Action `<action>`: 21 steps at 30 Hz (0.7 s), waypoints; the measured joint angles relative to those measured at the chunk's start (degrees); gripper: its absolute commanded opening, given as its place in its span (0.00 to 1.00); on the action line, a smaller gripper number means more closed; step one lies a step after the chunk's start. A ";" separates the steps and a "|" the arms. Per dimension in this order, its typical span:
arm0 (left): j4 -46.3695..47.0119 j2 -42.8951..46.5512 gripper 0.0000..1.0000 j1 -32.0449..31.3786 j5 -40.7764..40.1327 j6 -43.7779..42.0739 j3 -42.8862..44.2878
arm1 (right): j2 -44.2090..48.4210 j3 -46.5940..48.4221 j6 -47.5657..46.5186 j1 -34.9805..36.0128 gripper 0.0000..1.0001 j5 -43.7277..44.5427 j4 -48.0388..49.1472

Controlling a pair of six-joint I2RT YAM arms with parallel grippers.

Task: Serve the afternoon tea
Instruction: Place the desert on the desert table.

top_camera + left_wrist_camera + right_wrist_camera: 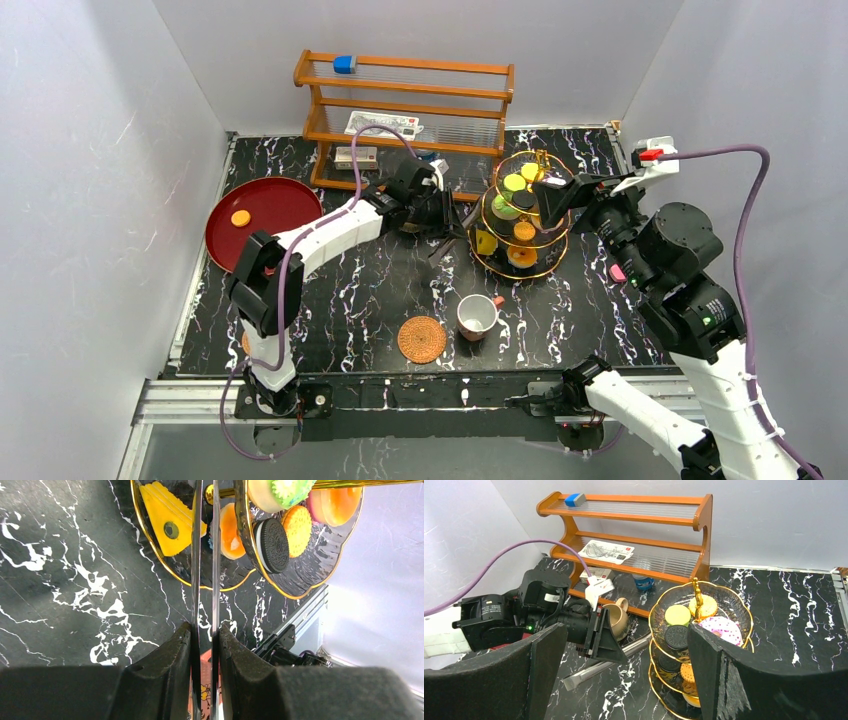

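The gold-rimmed tiered glass stand [497,258] stands right of centre and holds several toy pastries: a yellow wedge [170,522], an oreo [272,545], a pink donut [723,629]. My left gripper [447,222] is shut on metal tongs [204,570] that point at the stand's lower tiers. My right gripper [552,203] is open and empty, hovering over the stand's top tier [664,630]. The tan mug [619,620] stands behind the left gripper [596,637]. The white red-handled cup [478,316] stands beside a woven coaster [422,339]. A second coaster [246,343] peeks out behind the left arm.
A red tray [275,205] at the left holds one orange pastry [241,217]. The wooden rack [405,110] with boxes, a blue block [344,64] and a can [643,582] stands at the back. White walls close in both sides.
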State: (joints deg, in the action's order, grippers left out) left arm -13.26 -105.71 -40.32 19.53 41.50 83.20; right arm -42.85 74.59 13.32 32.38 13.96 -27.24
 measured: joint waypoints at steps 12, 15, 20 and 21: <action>5.66 -2.60 0.31 -0.37 2.95 2.21 -1.77 | -0.39 0.00 0.00 0.00 0.99 -0.70 -0.04; 5.57 -2.60 0.36 -0.37 2.80 1.90 -1.88 | -0.50 0.00 0.00 0.00 0.99 -0.90 -0.04; 5.35 -2.34 0.37 -0.37 1.79 0.79 -2.10 | -0.87 -0.02 0.00 0.00 0.99 -1.14 -0.04; 5.05 -2.21 0.35 -0.37 1.40 0.50 -2.19 | -0.92 -0.02 0.00 0.00 0.99 -1.25 -0.04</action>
State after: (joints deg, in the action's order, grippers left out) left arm -8.21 -107.92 -40.69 20.93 42.00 81.01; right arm -43.77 74.56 13.32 32.38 12.71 -27.29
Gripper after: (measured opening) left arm 0.374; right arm 0.985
